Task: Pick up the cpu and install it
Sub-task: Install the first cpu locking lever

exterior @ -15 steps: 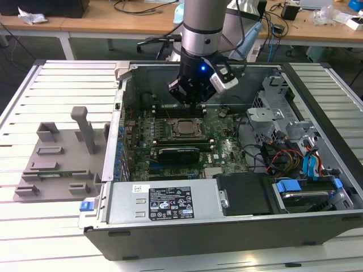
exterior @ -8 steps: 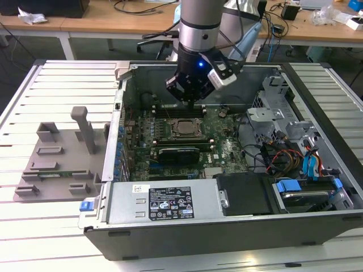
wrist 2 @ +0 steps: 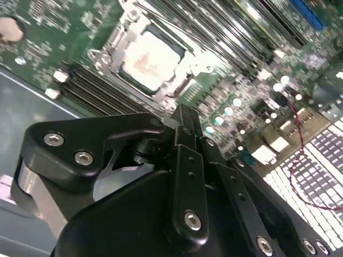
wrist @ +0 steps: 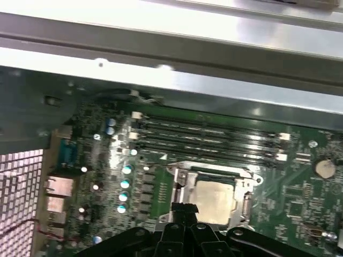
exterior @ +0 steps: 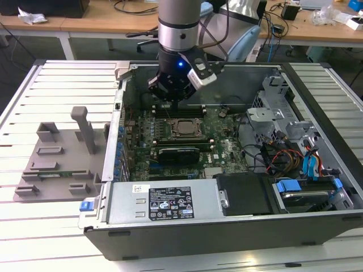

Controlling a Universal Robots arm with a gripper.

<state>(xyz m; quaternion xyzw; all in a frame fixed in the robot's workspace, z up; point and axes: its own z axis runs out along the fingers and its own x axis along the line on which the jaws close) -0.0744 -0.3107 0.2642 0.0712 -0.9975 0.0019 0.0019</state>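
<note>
An open computer case [exterior: 317,90] is seen lying on a white slatted desk [exterior: 57,85], with its green motherboard [exterior: 224,148] exposed. The cpu [exterior: 185,128], a small square chip with a silver-grey top, is seated flat inside the metal socket frame [exterior: 168,130] on the motherboard. In the exterior view this places it slightly toward 10 o'clock from the middle of the case. In both wrist views the cpu [wrist 2: 146,61] [wrist: 215,201] is shown with its pale top uncovered and nothing resting on it.

The tool [exterior: 178,102] is held above the motherboard, at about 12 o'clock from the cpu in the exterior view, close to it but apart from it. Its fingertips [wrist: 182,207] are seen drawn together, clenched on nothing. In the second wrist view the tool [wrist 2: 185,114] is seen just short of the socket frame's edge.

A long black card [exterior: 178,154] lies at 6 o'clock from the cpu, just beside the socket. Rows of memory slots [wrist: 209,140] run along the socket's far side. A grey fixture [exterior: 57,158] stands on the desk at 9 o'clock from the case.
</note>
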